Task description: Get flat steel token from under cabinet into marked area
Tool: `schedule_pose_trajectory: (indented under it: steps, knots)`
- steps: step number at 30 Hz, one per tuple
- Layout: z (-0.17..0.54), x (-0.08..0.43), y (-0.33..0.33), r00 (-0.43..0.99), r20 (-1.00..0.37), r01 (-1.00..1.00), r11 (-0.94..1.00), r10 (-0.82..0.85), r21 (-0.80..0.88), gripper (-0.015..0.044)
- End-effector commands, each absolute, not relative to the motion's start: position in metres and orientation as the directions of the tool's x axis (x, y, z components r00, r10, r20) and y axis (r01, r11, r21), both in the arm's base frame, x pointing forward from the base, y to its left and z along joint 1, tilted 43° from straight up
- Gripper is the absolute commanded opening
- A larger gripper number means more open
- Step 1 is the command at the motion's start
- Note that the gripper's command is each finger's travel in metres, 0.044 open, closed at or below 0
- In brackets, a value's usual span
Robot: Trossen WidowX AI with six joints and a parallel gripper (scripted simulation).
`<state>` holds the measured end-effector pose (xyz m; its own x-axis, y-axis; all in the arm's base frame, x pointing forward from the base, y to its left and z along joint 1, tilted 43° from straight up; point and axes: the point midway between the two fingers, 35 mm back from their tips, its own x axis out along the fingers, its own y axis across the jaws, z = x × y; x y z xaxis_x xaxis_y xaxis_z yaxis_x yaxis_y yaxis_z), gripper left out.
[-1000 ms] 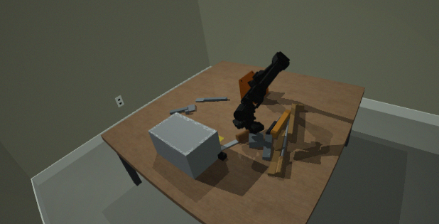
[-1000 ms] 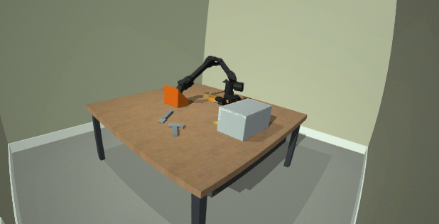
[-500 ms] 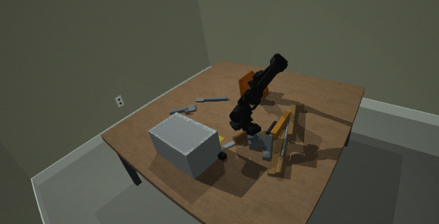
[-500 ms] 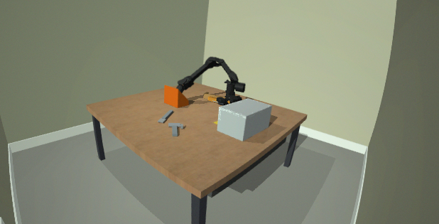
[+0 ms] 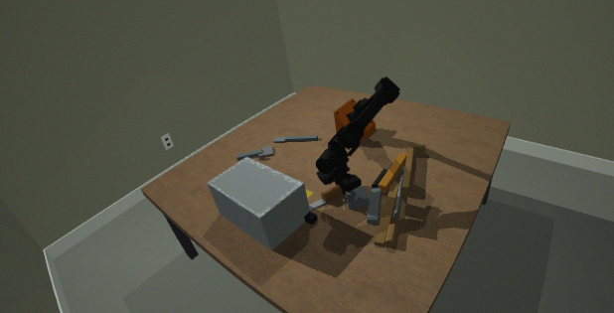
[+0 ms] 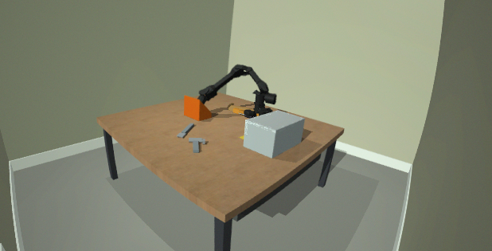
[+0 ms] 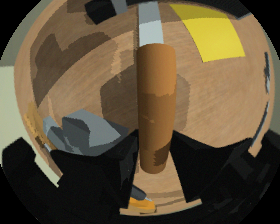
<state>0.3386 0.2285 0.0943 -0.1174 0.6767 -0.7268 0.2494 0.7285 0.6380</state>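
The grey cabinet (image 5: 283,216) (image 6: 260,139) stands on the table. My gripper (image 5: 343,190) (image 7: 152,132) is shut on the brown handle of a tool (image 5: 332,195) (image 7: 156,90), low in front of the cabinet. The tool's flat grey blade (image 5: 318,205) (image 7: 150,31) points toward the cabinet; its far end is hidden. The yellow marked area (image 5: 309,194) (image 6: 241,137) (image 7: 218,42) lies beside the blade, partly hidden by the cabinet in the top and exterior views. The steel token cannot be made out in any view.
A small black block (image 5: 310,218) (image 7: 98,12) is by the cabinet's corner. Grey blocks (image 5: 358,199) (image 7: 91,131) and an orange-yellow frame (image 5: 392,172) stand beside the gripper. Two grey tools (image 5: 296,139) (image 5: 255,154) lie farther off. An orange wedge (image 6: 195,108) stands near the arm.
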Motion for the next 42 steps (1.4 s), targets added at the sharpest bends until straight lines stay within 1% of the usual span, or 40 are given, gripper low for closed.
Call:
schedule_pose_trajectory:
  steps: [1, 42]
  knots:
    - [0.094, 0.344, 0.228, -0.116, -0.726, 0.246, 0.728, 0.678, 0.64, 0.0]
    - [0.064, 0.338, 0.198, -0.117, -0.727, 0.246, 0.729, 0.677, 0.639, 0.0]
